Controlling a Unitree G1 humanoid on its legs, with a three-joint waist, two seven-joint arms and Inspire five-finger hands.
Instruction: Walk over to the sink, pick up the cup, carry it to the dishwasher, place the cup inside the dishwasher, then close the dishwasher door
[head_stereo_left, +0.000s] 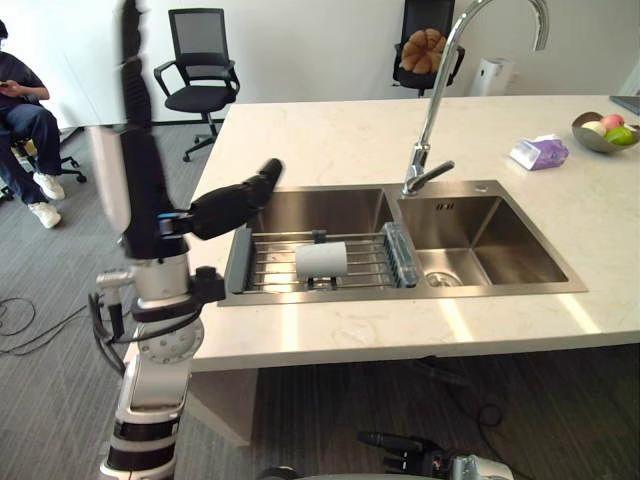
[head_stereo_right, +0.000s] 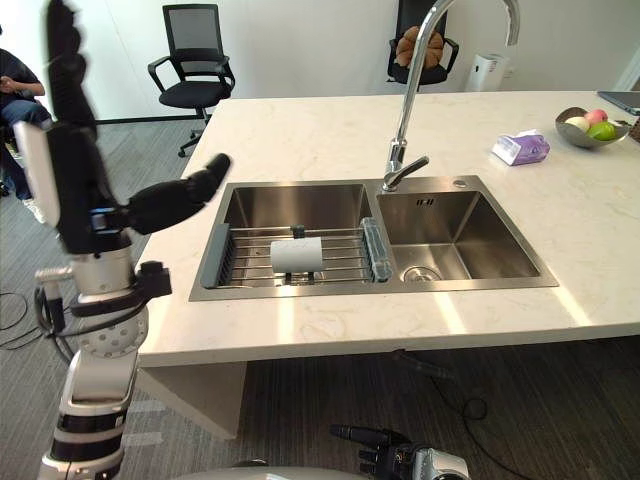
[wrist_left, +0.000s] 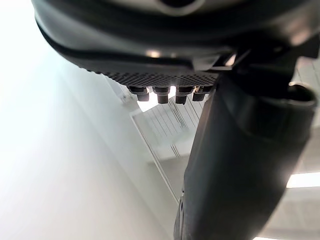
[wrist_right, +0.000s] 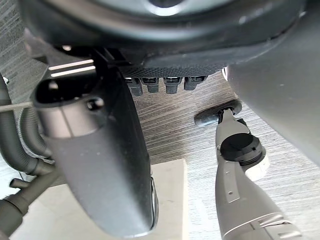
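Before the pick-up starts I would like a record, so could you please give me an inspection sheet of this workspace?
Surface: pale stone counter with a double steel sink and a tall faucet.
Job's things: white cup lying on its side on the wire rack in the left basin.
Clutter: tissue pack and fruit bowl at the counter's far right.
Hands: left hand raised beside the left basin, fingers straight, holding nothing; right hand low, below the counter edge, relaxed and empty.
Cables: a dark cable on the floor under the counter.
Surroundings: an office chair, a seated person at far left, grey carpet.
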